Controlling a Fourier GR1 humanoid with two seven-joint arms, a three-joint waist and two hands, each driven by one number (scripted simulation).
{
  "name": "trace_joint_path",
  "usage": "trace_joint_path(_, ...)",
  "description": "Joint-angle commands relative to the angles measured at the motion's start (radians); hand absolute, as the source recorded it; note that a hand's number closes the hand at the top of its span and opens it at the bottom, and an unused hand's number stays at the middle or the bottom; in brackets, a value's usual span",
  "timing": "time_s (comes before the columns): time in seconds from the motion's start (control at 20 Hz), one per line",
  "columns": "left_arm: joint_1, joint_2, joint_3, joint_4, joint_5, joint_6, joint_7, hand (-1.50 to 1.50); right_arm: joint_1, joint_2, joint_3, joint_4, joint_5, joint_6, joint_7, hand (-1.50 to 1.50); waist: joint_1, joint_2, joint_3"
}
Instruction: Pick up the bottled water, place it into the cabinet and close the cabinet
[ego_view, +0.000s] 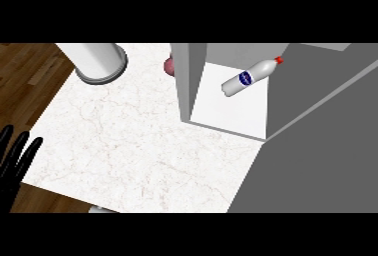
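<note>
Bottle (251, 76) leaning in open cabinet (188, 85); white cylinder (97, 61) (pink object (169, 65) beside wall) on counter (140, 145); left hand (16, 155) open, resting.

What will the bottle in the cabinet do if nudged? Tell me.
The bottle leans against the cabinet wall, so it would probably slide or tip down. It looks like thin plastic, likely stiff enough to push yet light. Its smooth label may be slippery.
</note>
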Motion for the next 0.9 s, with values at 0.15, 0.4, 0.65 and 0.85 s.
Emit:
trace_joint_path(0.15,-0.006,0.003,0.007,0.019,0.005,-0.022,-0.002,-1.5,-0.129,0.023,0.105,-0.029,0.015,0.031,0.123,1.5,-0.001,0.005,-0.006)
trace_joint_path(0.4,-0.006,0.023,0.022,0.015,0.017,-0.026,0.013,-1.5,-0.169,0.011,0.09,-0.028,0.015,0.041,0.145,1.5,0.0,-0.001,-0.006)
trace_joint_path(0.65,-0.016,0.02,0.029,0.032,0.028,-0.031,0.013,-1.5,-0.202,0.038,0.071,-0.013,-0.006,0.028,0.141,1.5,-0.008,0.01,-0.007)
trace_joint_path(0.85,-0.012,0.024,0.034,0.029,0.033,-0.047,0.01,-1.5,-0.191,0.06,0.069,0.012,-0.034,0.016,0.144,1.5,0.003,0.017,-0.006)
